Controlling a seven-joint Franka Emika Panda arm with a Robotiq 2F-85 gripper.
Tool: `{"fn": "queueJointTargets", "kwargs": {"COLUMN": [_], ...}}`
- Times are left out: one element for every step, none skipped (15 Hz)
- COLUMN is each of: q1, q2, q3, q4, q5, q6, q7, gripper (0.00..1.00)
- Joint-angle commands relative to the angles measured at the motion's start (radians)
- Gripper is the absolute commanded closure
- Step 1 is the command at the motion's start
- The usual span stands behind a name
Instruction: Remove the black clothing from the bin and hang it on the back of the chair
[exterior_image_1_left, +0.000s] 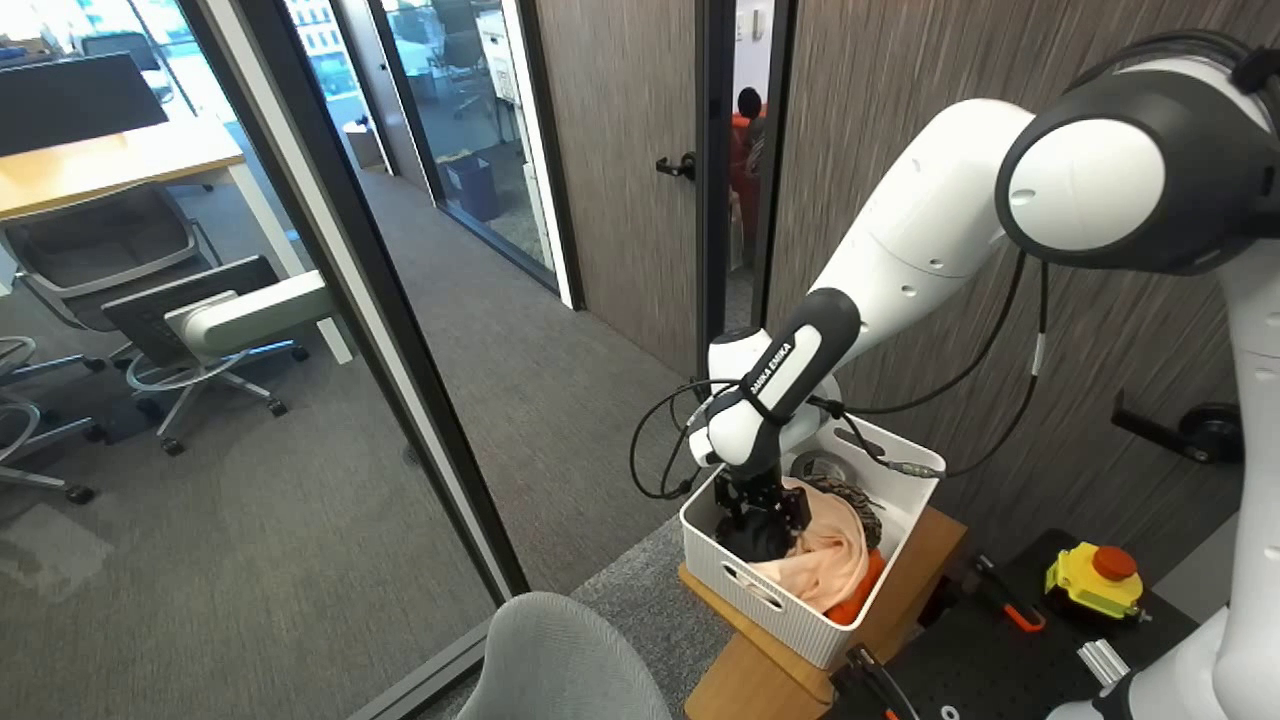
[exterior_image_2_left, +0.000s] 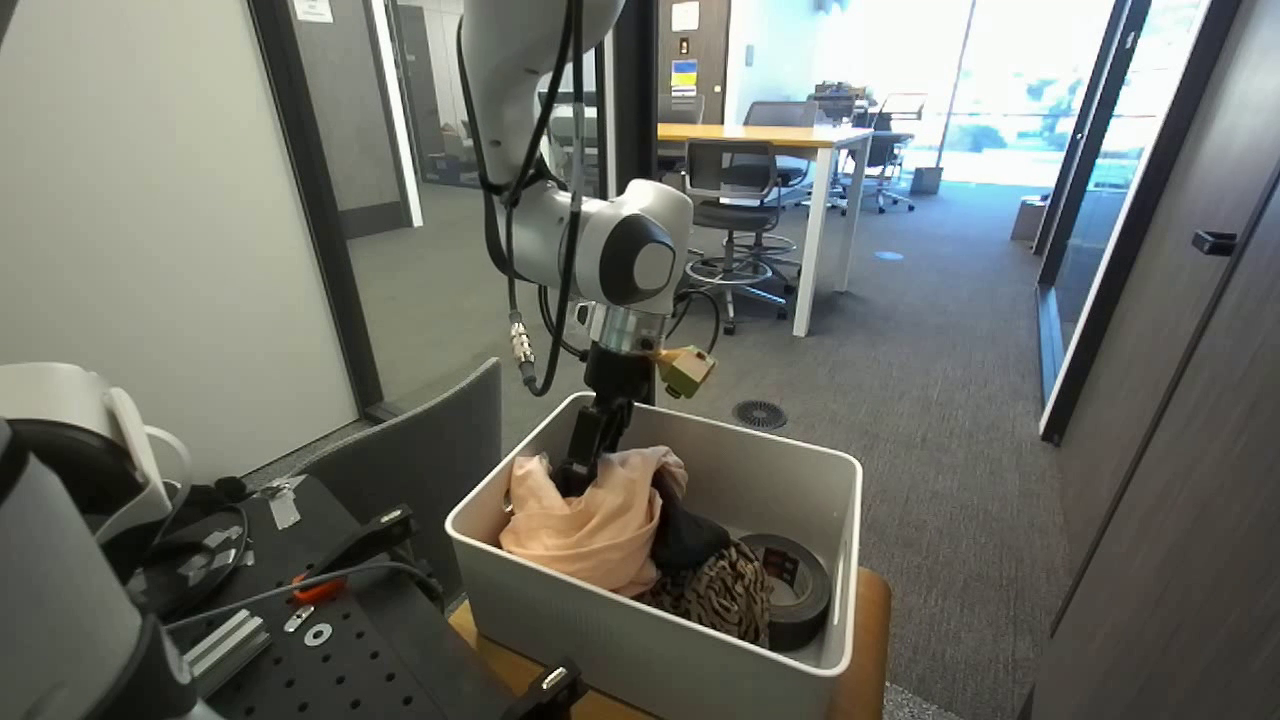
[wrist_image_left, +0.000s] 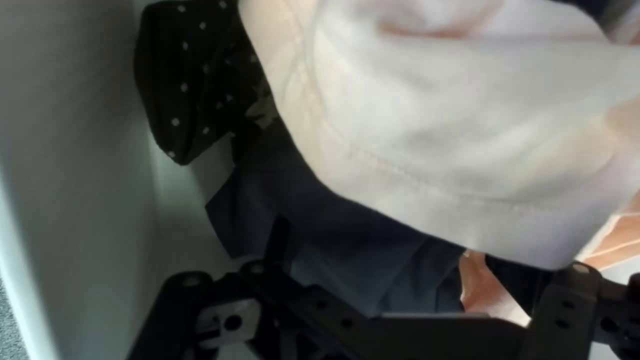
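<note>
Chair (exterior_image_1_left: 565, 660) was shown at the bottom of an exterior view, left of the bin (exterior_image_1_left: 808, 632), in whose left part the black clothing (exterior_image_1_left: 752, 538) was bunched. In the wrist view, a white-dotted dark cloth (wrist_image_left: 200, 80) was seen at the left, near the bin's side. Next the gripper (wrist_image_left: 387, 245) was seen with its fingers spread well apart, and the black clothing was framed in the gap between them, directly ahead; whether it was touched could not be told. No long axis could be made out, since its far side was overlapped by the peach cloth (wrist_image_left: 425, 140), by which the upper right of that view was filled. An advance straight along the fingers, then a pinch, was judged to be called for; too far toward the overlap, and the peach cloth might be caught as well.
</note>
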Motion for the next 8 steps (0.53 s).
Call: {"fn": "queueJointTargets", "kwargs": {"q1": [-0.007,-0.008,-0.009,-0.01,-0.011,-0.011,-0.012,-0.013], "q2": [0.034,0.04,0.044,0.047,0.05,0.052,0.053,0.056], "q3": [0.002,0.003,0.004,0.005,0.006,0.006,0.007,0.008], "q4": [0.063,0.07,0.077,0.082,0.087,0.092,0.096,0.1], "q5": [-0.033,-0.033,-0.032,-0.031,-0.029,-0.027,-0.026,-0.023], "q6": [-0.038,-0.04,-0.042,-0.046,-0.051,-0.056,-0.061,-0.065], "q7": [0.001,0.001,0.002,0.002,0.002,0.004,0.004,0.004], "gripper": [0.0,0.0,0.0,0.0,0.0,0.0,0.0,0.0]}}
